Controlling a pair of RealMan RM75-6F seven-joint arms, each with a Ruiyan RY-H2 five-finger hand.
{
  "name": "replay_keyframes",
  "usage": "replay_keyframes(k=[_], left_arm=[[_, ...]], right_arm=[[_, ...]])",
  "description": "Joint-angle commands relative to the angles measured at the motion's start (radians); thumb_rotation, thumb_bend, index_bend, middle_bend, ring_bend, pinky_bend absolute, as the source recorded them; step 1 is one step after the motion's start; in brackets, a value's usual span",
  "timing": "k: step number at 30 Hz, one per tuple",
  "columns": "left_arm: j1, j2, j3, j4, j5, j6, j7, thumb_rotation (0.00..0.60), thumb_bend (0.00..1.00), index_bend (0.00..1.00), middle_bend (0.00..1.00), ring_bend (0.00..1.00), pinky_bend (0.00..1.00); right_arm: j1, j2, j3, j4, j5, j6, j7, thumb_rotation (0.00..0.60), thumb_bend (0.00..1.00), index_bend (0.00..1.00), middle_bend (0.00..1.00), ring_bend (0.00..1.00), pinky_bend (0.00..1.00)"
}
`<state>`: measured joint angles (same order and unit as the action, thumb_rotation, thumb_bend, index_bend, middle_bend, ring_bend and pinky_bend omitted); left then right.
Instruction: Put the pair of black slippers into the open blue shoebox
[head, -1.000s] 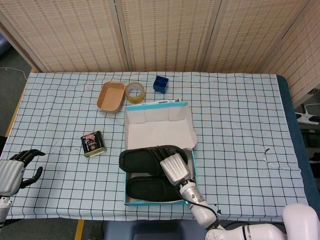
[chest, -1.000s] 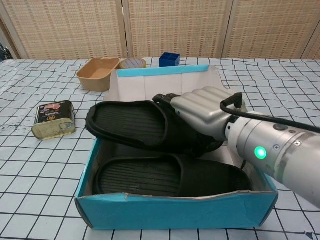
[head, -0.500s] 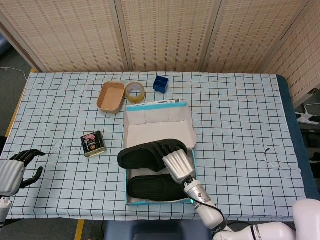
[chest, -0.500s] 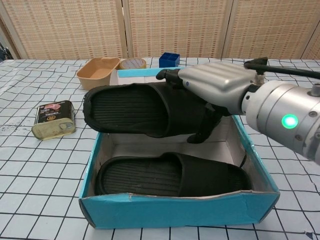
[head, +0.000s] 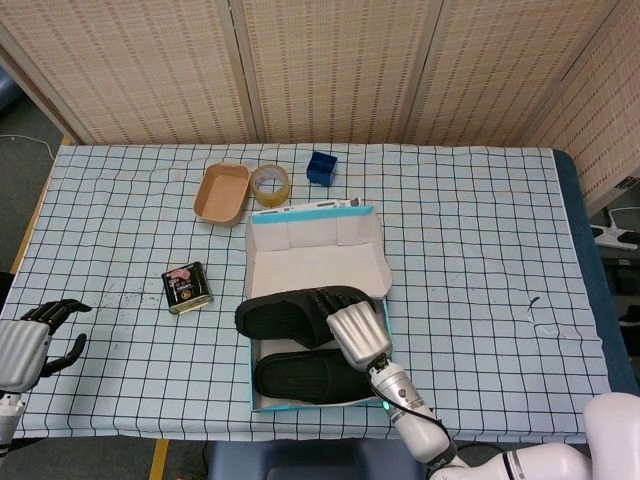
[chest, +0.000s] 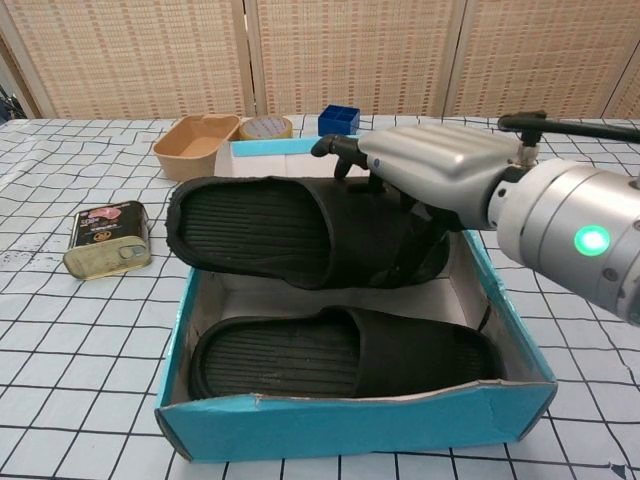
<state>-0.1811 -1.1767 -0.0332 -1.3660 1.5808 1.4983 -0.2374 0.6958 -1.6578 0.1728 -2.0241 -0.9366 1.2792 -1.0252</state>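
From the head camera, the right hand (head: 358, 334) gripped one black slipper (head: 290, 313) over the blue shoebox (head: 318, 300); beyond it stood a tan tray (head: 222, 192), tape roll (head: 270, 182) and blue cube (head: 321, 166). The left hand (head: 30, 340) hung spread, holding nothing. In the chest view, the second slipper (chest: 335, 352) lay inside the box beneath the hand; the tin (chest: 105, 238) label was unreadable.

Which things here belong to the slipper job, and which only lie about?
Belong to the job:
held slipper
slipper in the box
blue shoebox
right hand, which grips the held slipper

Only lying about:
tin can
tan tray
tape roll
small blue box
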Motion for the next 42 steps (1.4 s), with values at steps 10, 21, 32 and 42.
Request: replay_keyframes(k=[10, 21, 32, 42], left_arm=[[-0.002, 0.000, 0.002, -0.002, -0.002, -0.009, 0.004, 0.600, 0.42, 0.33, 0.32, 0.31, 0.44], [-0.004, 0.000, 0.005, -0.006, 0.001, -0.013, 0.012, 0.600, 0.42, 0.33, 0.33, 0.32, 0.44], [-0.002, 0.004, 0.004, -0.003, 0.001, -0.009, -0.008, 0.600, 0.42, 0.33, 0.33, 0.32, 0.44], [-0.004, 0.004, 0.007, -0.005, 0.004, -0.014, -0.001, 0.600, 0.42, 0.33, 0.33, 0.32, 0.44]], right_arm=[[0.017, 0.003, 0.004, -0.030, -0.016, 0.031, 0.035, 0.600, 0.06, 0.16, 0.33, 0.29, 0.41], [0.049, -0.094, -0.006, 0.185, -0.189, -0.050, 0.264, 0.600, 0.08, 0.46, 0.45, 0.37, 0.45], [0.083, -0.266, 0.032, 0.467, -0.366, -0.065, 0.530, 0.600, 0.36, 0.64, 0.53, 0.47, 0.55], [0.063, -0.292, -0.012, 0.573, -0.369, -0.098, 0.562, 0.600, 0.36, 0.65, 0.53, 0.47, 0.56]])
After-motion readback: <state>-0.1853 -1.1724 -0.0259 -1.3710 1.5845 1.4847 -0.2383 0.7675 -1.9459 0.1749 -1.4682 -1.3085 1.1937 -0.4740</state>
